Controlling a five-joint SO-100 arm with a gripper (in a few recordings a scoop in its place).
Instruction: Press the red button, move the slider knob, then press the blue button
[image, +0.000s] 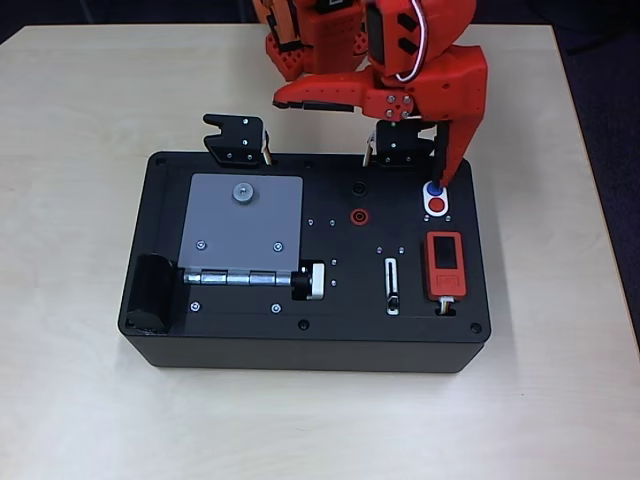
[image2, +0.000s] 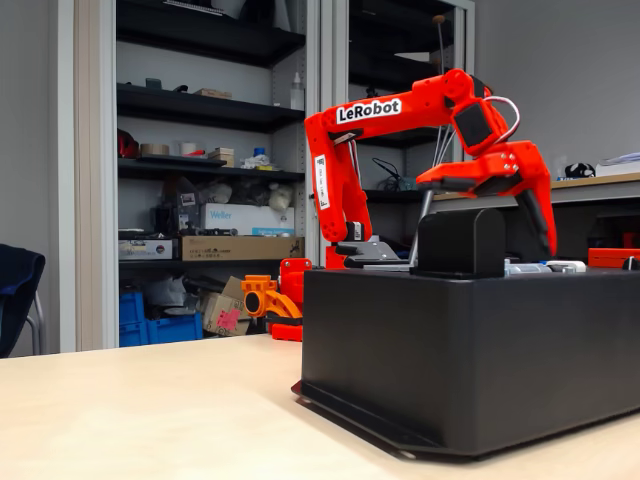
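Note:
On the black box (image: 160, 330), the red button (image: 437, 206) and the blue button (image: 432, 188) share a white oval bezel near the right rear. My orange gripper (image: 361, 142) is open wide. One finger (image: 450, 150) points down with its tip at the blue button's upper right edge; I cannot tell whether it touches. The other finger (image: 320, 98) sticks out to the left above the box's rear edge. The slider knob (image: 392, 301) sits near the lower end of its narrow white-rimmed slot. From the side, in the fixed view, the gripper (image2: 490, 215) hangs over the box top (image2: 470, 290).
A grey hinged plate (image: 245, 225) with a silver-and-black cylinder knob (image: 312, 281) covers the box's left half. A red ring socket (image: 358, 214), a black socket (image: 358, 188) and an orange-red screen module (image: 444, 262) lie around the slider. Bare wooden table (image: 80, 120) surrounds the box.

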